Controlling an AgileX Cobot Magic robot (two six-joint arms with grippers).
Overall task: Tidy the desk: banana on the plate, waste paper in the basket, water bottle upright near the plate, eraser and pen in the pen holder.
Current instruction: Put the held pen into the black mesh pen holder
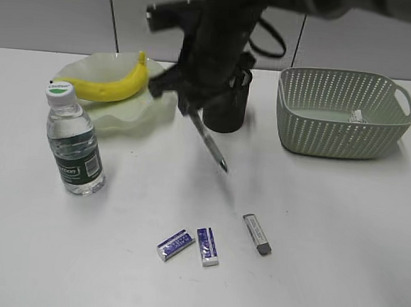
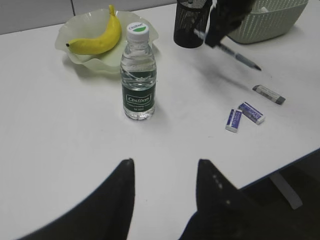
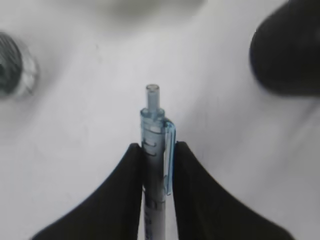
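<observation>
A: Where is the pen (image 1: 208,139) at this moment?

B: Off the tabletop (image 1: 324,276), hanging at a slant in the middle of the exterior view, tip down. The right gripper (image 3: 156,150) has its fingers (image 3: 125,190) pinched on the barrel just below the clip.

A: And the pen holder (image 1: 227,105)?

B: Just above and right of the pen, mostly hidden behind the arm.

A: So which step is this?

B: Getting the pen into the holder, I'd judge. Next the pen wants carrying over the mouth of the cup, stood more upright, then let go.

A: What's left?

B: Three small erasers (image 1: 207,246) lie low in the frame. The banana (image 1: 111,86) sits on the plate (image 1: 130,119), the water bottle (image 1: 74,143) stands at centre left, and the waste paper (image 1: 356,116) is in the basket (image 1: 343,125).

A: The left gripper (image 2: 165,175)?

B: Its fingers stand moderately apart, holding nothing.
</observation>
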